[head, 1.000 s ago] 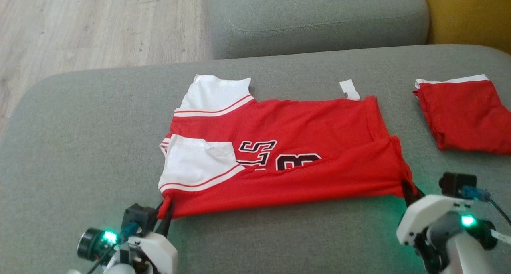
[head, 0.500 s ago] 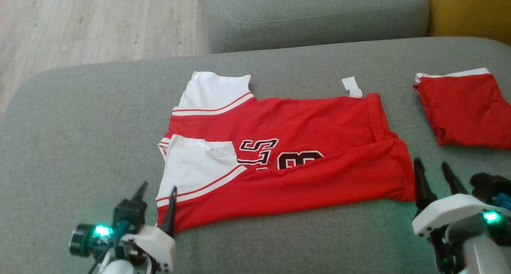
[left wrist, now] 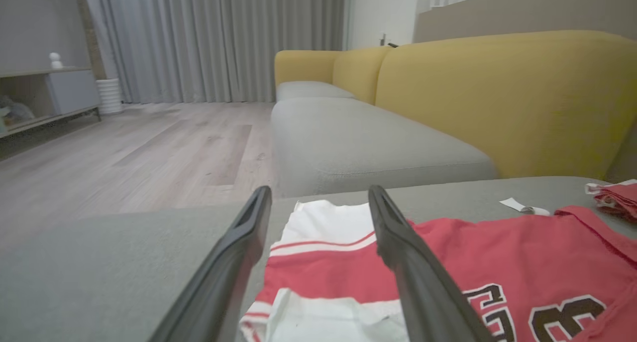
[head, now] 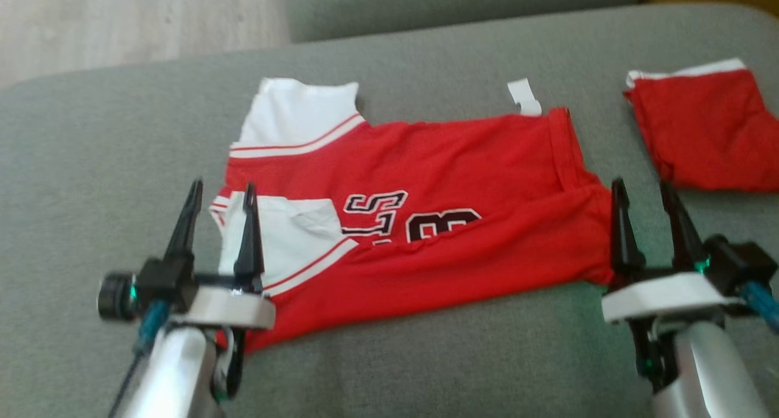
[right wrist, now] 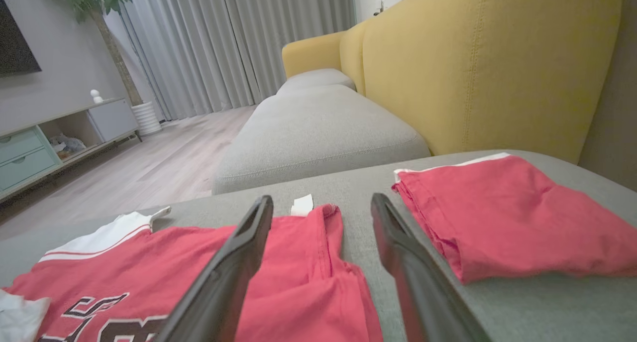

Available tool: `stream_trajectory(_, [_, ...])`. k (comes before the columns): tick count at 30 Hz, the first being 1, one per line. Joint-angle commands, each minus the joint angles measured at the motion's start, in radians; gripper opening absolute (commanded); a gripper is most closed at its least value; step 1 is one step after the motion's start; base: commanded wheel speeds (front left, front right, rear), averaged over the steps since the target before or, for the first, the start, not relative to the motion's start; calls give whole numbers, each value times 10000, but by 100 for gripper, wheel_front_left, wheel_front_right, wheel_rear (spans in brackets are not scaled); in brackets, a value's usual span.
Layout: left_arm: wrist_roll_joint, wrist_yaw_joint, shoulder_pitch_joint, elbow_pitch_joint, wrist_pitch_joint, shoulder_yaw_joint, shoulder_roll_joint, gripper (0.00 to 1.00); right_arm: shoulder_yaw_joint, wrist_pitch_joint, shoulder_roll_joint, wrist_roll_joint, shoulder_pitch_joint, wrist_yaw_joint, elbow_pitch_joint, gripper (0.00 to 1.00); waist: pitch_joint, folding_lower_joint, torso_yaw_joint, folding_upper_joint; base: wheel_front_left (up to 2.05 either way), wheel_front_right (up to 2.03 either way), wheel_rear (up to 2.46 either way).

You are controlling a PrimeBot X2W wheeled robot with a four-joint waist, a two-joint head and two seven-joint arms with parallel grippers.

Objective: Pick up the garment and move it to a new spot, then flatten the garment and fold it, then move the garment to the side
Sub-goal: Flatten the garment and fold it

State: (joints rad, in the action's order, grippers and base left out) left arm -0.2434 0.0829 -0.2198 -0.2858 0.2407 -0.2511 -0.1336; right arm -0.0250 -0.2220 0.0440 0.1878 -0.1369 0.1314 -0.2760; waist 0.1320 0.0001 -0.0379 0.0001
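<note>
Partly folded garment [head: 456,162] on cushion [head: 91,162]

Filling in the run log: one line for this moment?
left tool open | right tool open | jersey on cushion, near edge folded over, unheld

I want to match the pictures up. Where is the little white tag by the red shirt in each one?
Head view: white tag upper right of centre, at the jersey's far edge.
Left wrist view: tag at right side.
Right wrist view: tag near centre.
Shared landmark: folded red garment, right of the tag everywhere.
</note>
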Motion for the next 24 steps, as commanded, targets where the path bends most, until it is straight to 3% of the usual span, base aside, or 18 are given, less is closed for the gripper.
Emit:
stream_trajectory(1, [164, -243, -1012, 134, 59, 236, -396, 100, 358, -184, 63, 101, -688, -7, 378, 100, 583, -1, -419, -1, 0, 0, 0])
stream_trajectory(6, [561, -1201, -3085, -661, -1305, -98, -1443, 100, 428, -317, 63, 551, -1250, -7, 483, 100, 1556, -1, -850, -1, 0, 0, 0])
stream_trajectory(11, [226, -1935, -5216, -2113, -3292, -240, -2350, 100, 876, -377, 63, 782, -1643, -7, 529, 100, 2312, -1, -1382, -1, 0, 0, 0])
stream_trajectory(14, [-212, -2099, -6197, -3010, -4583, -533, -2922, 100, 1119, -390, 63, 907, -1886, -7, 565, 100, 2675, -1, -1736, -1, 0, 0, 0])
stream_trajectory(24, [-2069, -2133, -7547, -4443, -5983, -1371, -4010, 100, 1429, -396, 62, 1240, -2091, -7, 998, 100, 3277, -1, -2469, -1, 0, 0, 0])
